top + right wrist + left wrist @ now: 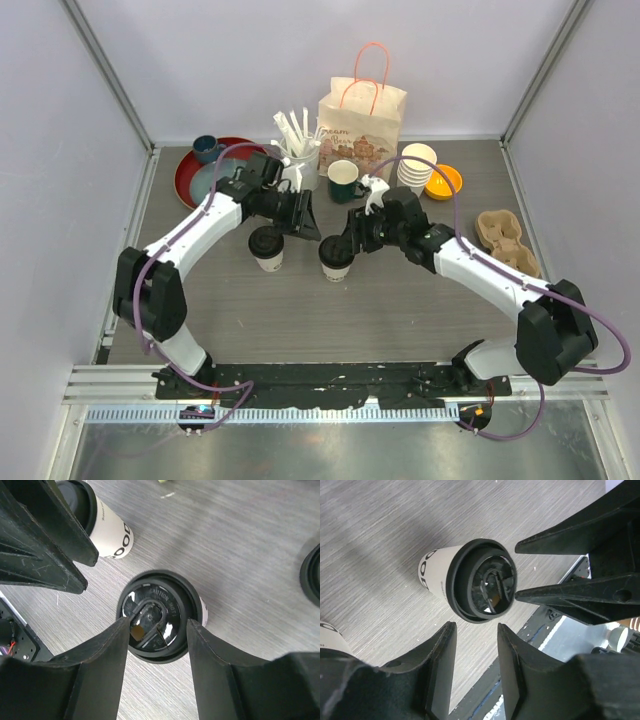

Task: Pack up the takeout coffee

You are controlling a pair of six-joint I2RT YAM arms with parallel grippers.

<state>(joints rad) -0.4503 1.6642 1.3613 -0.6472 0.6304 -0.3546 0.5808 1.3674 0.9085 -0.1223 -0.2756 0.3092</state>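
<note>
A printed paper bag with orange handles stands at the back of the grey wood-grain table — to its left, a white holder of white sticks and a blue mug on a red plate. A green mug sits just before the bag. Stacked lidless cups, a yellow-orange vessel and a cardboard cup carrier line the right side.

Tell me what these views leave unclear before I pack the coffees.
- Right wrist view: the right end effector has its fingers over both sides of the right cream-white paper cup and its black plastic lid.
- Left wrist view: the left cream-white paper cup is cut off at the corner.
- Top view: the brown paper bag hides its inside.
- Every view: lids hide cup contents.
</note>
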